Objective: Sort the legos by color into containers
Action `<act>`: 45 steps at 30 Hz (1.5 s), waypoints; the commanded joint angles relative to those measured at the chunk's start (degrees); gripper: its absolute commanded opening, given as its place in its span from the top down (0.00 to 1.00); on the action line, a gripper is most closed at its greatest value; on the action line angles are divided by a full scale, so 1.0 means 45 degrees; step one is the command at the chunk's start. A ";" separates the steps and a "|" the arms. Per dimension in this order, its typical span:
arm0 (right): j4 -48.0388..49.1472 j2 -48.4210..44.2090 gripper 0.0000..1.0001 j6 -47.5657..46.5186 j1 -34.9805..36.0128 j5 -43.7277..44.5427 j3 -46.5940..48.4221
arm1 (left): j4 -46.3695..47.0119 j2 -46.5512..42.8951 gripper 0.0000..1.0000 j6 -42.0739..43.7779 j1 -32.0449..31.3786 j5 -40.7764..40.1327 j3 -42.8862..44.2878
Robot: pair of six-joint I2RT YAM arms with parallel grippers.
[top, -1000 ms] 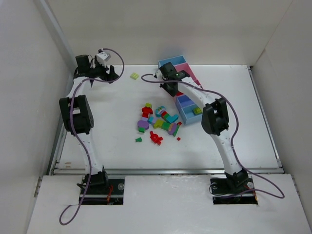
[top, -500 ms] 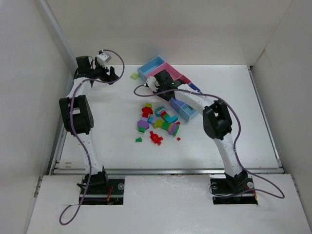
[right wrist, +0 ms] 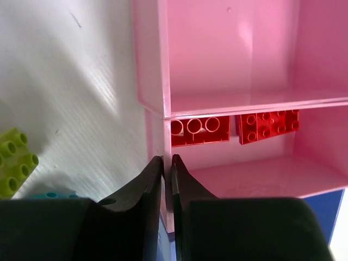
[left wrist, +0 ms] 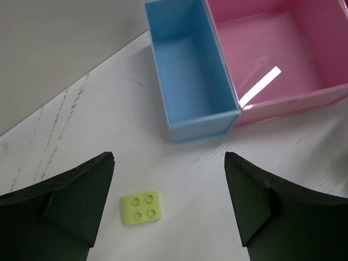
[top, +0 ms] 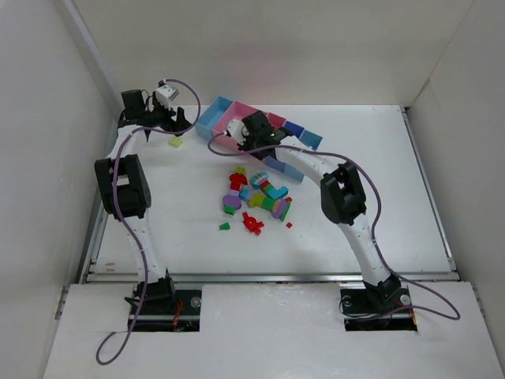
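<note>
From my seat the nearest things are the two arm bases at the tabletop edge; beyond them, mid-tabletop, the loose legos lie in a tight heap of red, green, teal, purple and yellow-green, with a few small red and green bits scattered on its near side. Just past the heap the containers run slantwise toward the far wall, the light blue end bin on the left and pink ones next to it. From overhead the right arm covers the middle of that strip, so I cannot read the grip there. The right wrist camera settles it: the right claw is pressed together on the thin side wall of a pink bin, one finger outside and one inside. That same view shows two red bricks lying inside that pink bin against its partition, the pink bin beyond it bare, a dark blue bin at the lower right, and a yellow-green brick and a teal one on the tabletop just outside the wall. Farthest off, at the far left, the left claw hangs with its fingers spread wide and holding nothing. Its wrist camera shows a single yellow-green piece flat on the tabletop between the fingers, studs up, touching neither, with the empty light blue bin and a pink one just beyond
</note>
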 commanded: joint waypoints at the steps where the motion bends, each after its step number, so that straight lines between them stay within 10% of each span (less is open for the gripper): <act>1: 0.0715 -0.0238 1.00 0.0847 -0.0309 0.0470 0.0385 | 0.0157 -0.0970 0.21 0.0007 0.0378 0.0209 -0.0210; 13: 0.0948 -0.0513 1.00 0.1671 -0.0623 0.0664 -0.0161 | -0.4782 0.1432 0.02 0.4556 0.0517 -0.1903 0.2993; 24: 0.0950 -0.1371 1.00 0.2062 -0.0740 0.0800 -0.1684 | -0.3439 0.2370 0.00 0.1982 0.0009 -0.3542 0.3032; 34: 0.0950 -0.1880 1.00 0.2179 -0.0857 0.1036 -0.2350 | -0.3983 0.2741 0.07 0.2233 -0.0225 -0.4930 0.3032; 45: 0.0889 -0.3031 1.00 0.5282 -0.2067 0.0548 -0.3520 | -0.4470 0.2741 0.45 0.2585 -0.0225 -0.3701 0.2799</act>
